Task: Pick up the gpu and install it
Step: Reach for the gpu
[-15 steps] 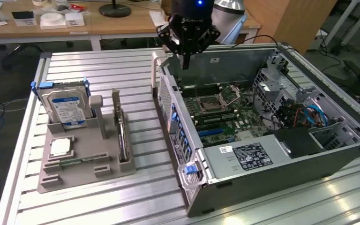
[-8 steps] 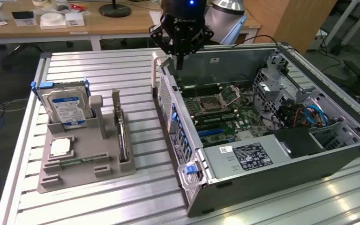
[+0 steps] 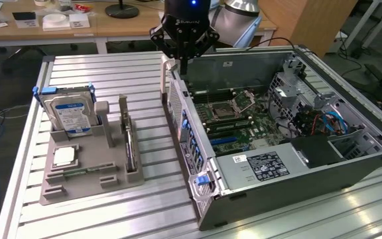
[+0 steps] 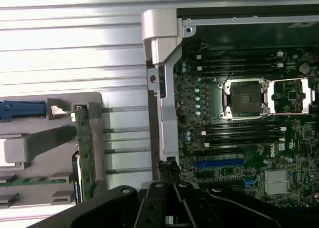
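Grey rack (image 3: 85, 181) holds the gpu (image 3: 130, 144) upright on edge, near the drive (image 3: 71, 112) (blue-labelled). We see the gripper (image 3: 183, 67) well apart from it, above the case (image 3: 177, 102) wall, fingers pressed together on nothing.

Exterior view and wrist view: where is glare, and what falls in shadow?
Exterior view: light glares off the ribbed silver metal table beside the open grey computer case, whose interior corner is shadowed. Wrist view: the table's slats bleach white; the black gripper is a dark silhouette.
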`<action>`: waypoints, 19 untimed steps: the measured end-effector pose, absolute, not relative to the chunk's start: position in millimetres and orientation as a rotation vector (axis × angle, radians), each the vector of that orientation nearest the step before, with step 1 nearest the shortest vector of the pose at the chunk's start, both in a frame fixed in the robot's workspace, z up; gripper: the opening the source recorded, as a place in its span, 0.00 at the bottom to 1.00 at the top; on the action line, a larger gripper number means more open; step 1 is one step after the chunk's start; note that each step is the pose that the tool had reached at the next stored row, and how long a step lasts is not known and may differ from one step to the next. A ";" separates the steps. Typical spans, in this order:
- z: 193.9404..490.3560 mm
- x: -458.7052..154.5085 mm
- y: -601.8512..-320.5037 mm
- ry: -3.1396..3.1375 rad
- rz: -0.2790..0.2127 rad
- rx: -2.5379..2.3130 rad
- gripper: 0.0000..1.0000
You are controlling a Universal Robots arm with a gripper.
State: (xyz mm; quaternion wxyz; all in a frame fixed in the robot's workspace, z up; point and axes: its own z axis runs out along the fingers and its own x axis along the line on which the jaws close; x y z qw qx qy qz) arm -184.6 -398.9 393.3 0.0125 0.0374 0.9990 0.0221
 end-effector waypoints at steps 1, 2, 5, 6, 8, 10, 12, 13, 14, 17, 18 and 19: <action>393.3 -186.1 -398.9 3.114 0.069 0.117 0.11; 393.3 -187.6 -398.9 3.114 0.069 0.117 0.11; 393.3 -192.3 -398.9 3.114 0.069 0.117 0.11; 393.3 -193.9 -398.9 3.114 0.069 0.117 0.11; 393.3 -196.7 -399.0 3.114 0.069 0.117 0.11; 393.3 -199.1 -399.0 3.114 0.069 0.117 0.11; 393.3 -201.6 -399.0 3.114 0.069 0.117 0.11; 393.3 -202.8 -399.1 3.114 0.069 0.117 0.11; 393.3 -204.1 -399.1 3.114 0.069 0.117 0.11; 393.3 -208.9 -399.2 3.114 0.069 0.117 0.11; 393.3 -210.5 -399.2 3.114 0.069 0.117 0.11; 393.3 -212.1 -399.2 3.114 0.069 0.117 0.11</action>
